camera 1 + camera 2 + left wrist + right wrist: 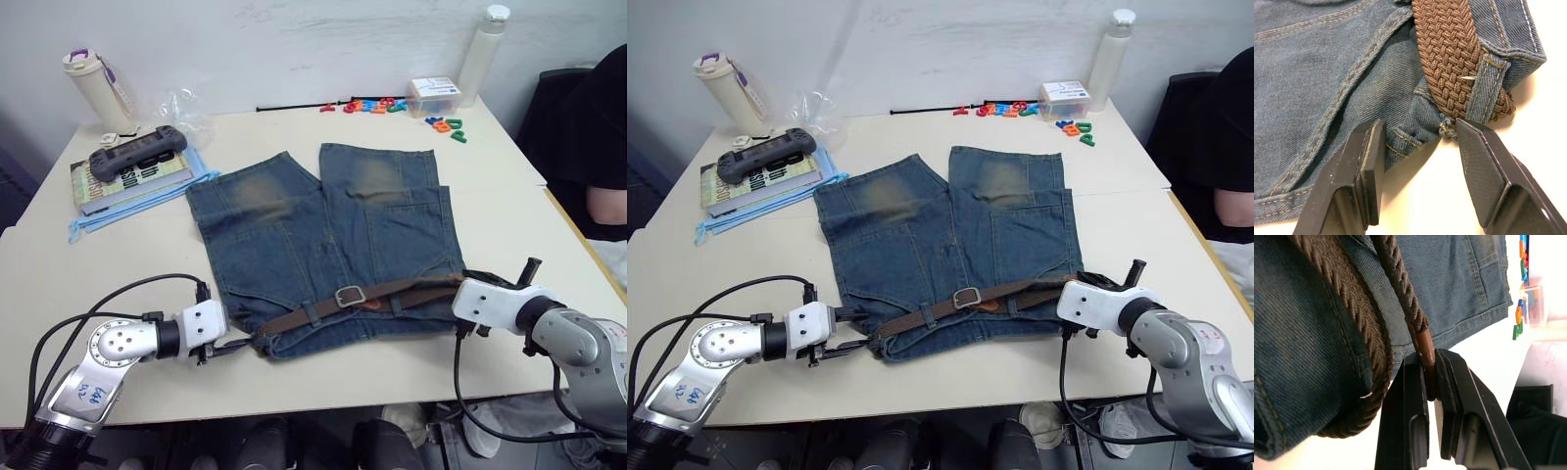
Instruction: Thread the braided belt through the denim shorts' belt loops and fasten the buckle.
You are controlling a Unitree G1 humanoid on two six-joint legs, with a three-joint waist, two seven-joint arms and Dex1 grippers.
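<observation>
My right end effector (1430, 377) is clenched on the smooth brown tip of the braided belt (392, 292), pinched between both fingers at the shorts' waist corner nearest it. My left end effector (1418, 147) is released, fingers (1367, 161) spread either side of the opposite waistband corner of the denim shorts (323, 235); one fingertip sits right against the frayed denim edge, I can't tell if it's touching. Just past that left end effector the belt curves under one of the belt loops (1488, 83) and wraps round the waistband corner. The shorts lie flat on the bench (127, 284), waistband toward me, legs pointing away from both end effectors. The belt runs along the waistband between my two end effectors, passing under a few loops. The buckle (350, 295) sits on the waistband roughly midway between them, slightly closer to the right one; can't tell if the prong is engaged. Well beyond the left end effector: a black handheld controller (137, 151) on a book, plus a cream bottle (98, 93). Far beyond the right one: coloured letters (377, 106), a small clear box (434, 95), a white bottle (482, 54). A person's arm (607, 201) shows at the bench's right edge.
</observation>
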